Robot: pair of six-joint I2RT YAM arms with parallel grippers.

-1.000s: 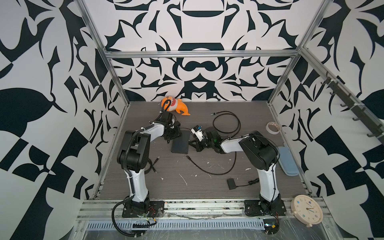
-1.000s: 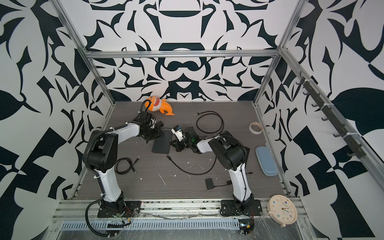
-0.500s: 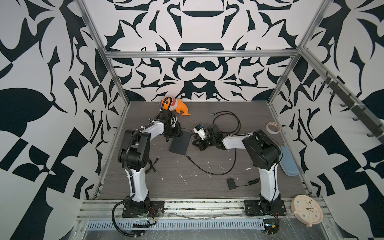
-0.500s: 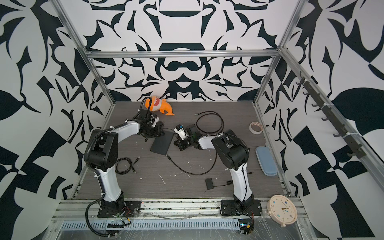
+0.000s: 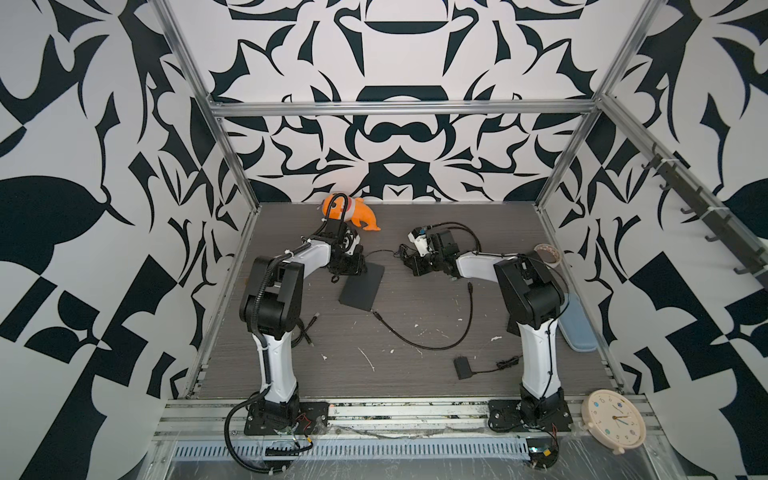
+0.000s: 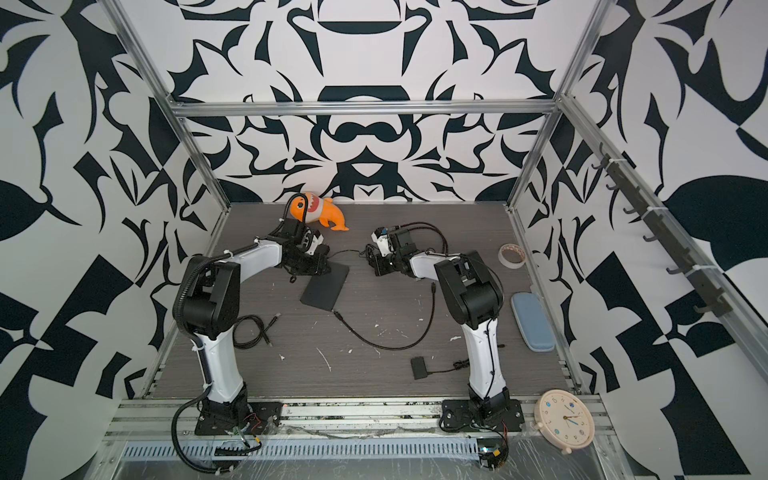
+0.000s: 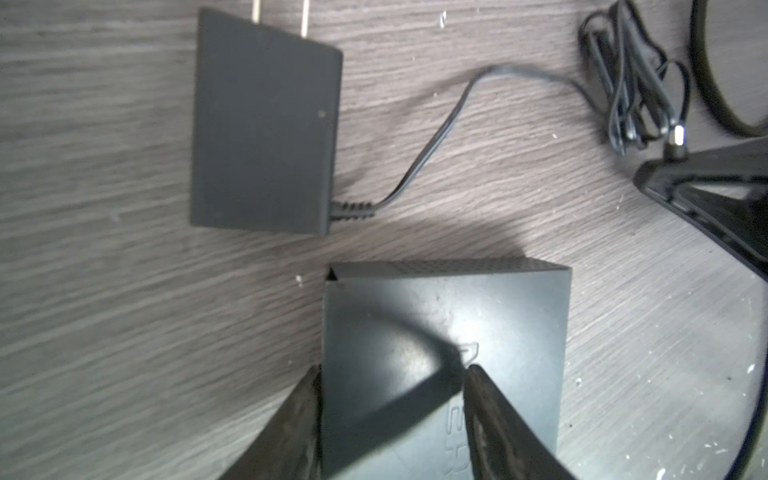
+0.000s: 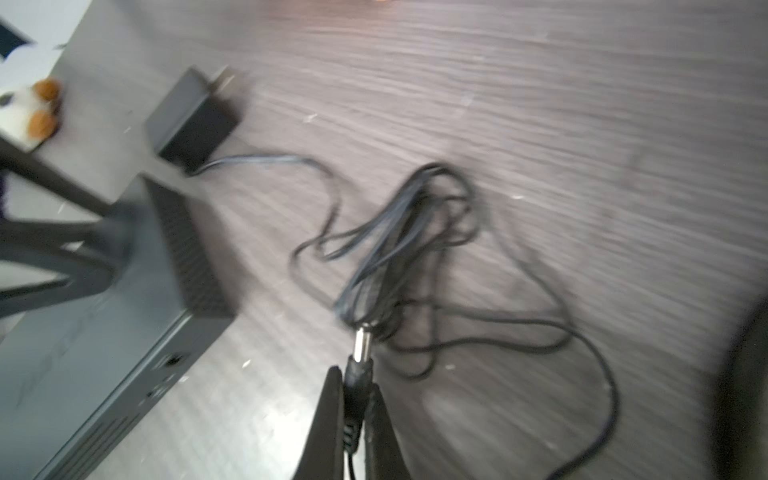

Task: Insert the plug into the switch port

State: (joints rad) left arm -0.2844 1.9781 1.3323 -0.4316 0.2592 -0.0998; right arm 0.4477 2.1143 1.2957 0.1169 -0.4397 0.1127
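Plug (image 8: 360, 347) in right hand (image 8: 357, 388), clear of switch (image 8: 104, 311)

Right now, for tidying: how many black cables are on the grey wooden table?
5: bunched cable at the right gripper; looped cable behind it; curved cable mid-table; cable on the small black box, front; coiled cable by the left arm. Others may be hidden.

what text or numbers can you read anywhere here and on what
Switch, left wrist view: embossed letters on its top, partly hidden by a finger; too incomplete to quote.
Clock, both top views: coloured dial marks, too small to read.
Adapter, plug: no text visible.
Nothing else readable.
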